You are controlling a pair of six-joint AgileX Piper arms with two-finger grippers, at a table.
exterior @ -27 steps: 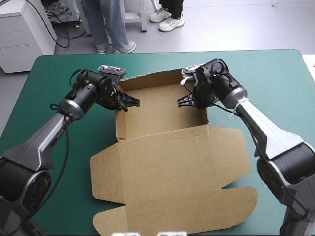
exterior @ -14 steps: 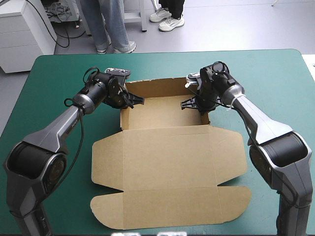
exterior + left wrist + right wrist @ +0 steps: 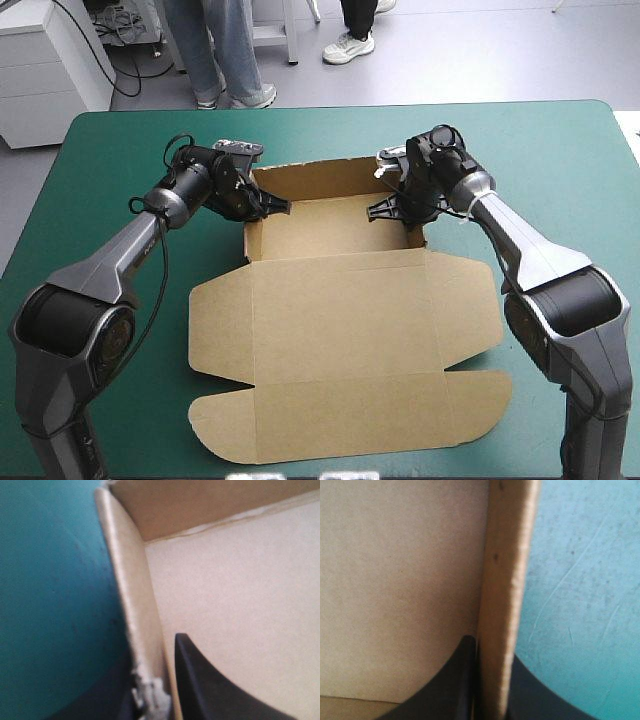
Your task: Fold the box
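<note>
Arms lower vs earlier; box sits mid-surface, tray end far. Left jaws pinch left side wall, right jaws pinch right side wall, board between. Done: back + side walls up. Left, prob.: lid flat, flaps untucked.

Stretching across most of the high view as a teal-green tabletop, rounding off its far corners near the upper left and upper right of the frame. Carrying a brown box at centre frame. Lying with the lid spread flat toward lower centre, flaps resting on the tabletop, walled tray standing at upper centre.
</note>
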